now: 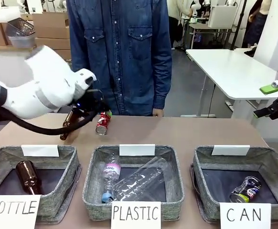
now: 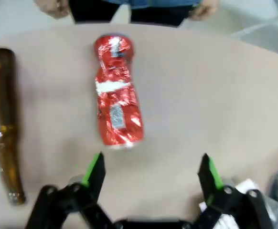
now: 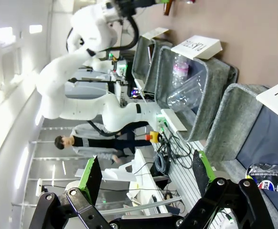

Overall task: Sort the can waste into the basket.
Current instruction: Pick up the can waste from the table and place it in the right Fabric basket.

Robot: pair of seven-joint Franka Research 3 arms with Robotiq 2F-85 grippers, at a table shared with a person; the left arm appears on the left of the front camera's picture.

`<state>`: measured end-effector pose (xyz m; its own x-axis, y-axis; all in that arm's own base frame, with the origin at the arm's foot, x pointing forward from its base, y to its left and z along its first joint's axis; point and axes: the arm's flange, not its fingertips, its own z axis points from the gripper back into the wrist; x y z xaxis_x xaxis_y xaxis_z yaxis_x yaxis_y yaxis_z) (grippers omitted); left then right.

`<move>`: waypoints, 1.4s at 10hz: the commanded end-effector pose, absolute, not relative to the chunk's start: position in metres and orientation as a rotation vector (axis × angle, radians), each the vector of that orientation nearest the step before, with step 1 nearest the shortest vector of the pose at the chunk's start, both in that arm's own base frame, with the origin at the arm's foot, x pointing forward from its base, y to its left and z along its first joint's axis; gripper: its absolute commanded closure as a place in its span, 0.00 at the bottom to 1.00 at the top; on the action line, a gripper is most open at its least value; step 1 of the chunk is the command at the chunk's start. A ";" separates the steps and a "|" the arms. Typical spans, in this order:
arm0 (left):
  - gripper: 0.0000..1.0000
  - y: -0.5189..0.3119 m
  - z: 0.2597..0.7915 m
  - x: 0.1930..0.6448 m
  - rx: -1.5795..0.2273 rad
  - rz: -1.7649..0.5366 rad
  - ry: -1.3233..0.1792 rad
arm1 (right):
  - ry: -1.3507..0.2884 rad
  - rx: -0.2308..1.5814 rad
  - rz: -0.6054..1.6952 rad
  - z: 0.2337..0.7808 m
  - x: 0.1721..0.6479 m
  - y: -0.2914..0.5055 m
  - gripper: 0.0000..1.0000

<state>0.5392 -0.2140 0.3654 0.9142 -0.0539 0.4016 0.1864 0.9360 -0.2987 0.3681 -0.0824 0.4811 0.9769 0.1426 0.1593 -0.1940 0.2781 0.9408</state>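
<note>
The crushed red can lies on the table at the far side, in front of the person. My left gripper hovers open just short of it, fingers spread wider than the can, nothing between them; in the front view it sits beside the can. The dark can with yellow and blue print lies inside the basket signed "CAN" at the right. My right gripper is raised at the far right, open and empty.
A brown glass bottle lies on the table left of the red can. The "BOTTLE" basket holds another brown bottle; the "PLASTIC" basket holds clear plastic bottles. The person's hands are at the far table edge.
</note>
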 end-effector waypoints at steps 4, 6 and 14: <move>0.00 -0.242 0.343 0.617 -0.123 -0.094 -0.224 | -0.062 1.255 0.245 0.481 0.368 -0.084 0.00; 0.00 -0.246 0.336 0.622 -0.133 -0.100 -0.207 | -0.062 1.255 0.245 0.481 0.368 -0.084 0.00; 0.96 -0.249 0.322 0.624 -0.100 -0.104 -0.164 | -0.062 1.255 0.245 0.481 0.368 -0.084 0.00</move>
<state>0.6228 -0.2487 0.3180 0.9795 -0.1110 0.1684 0.1292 0.9864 -0.1017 0.3682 -0.0824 0.4811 0.9769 0.1427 0.1593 -0.1940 0.2780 0.9408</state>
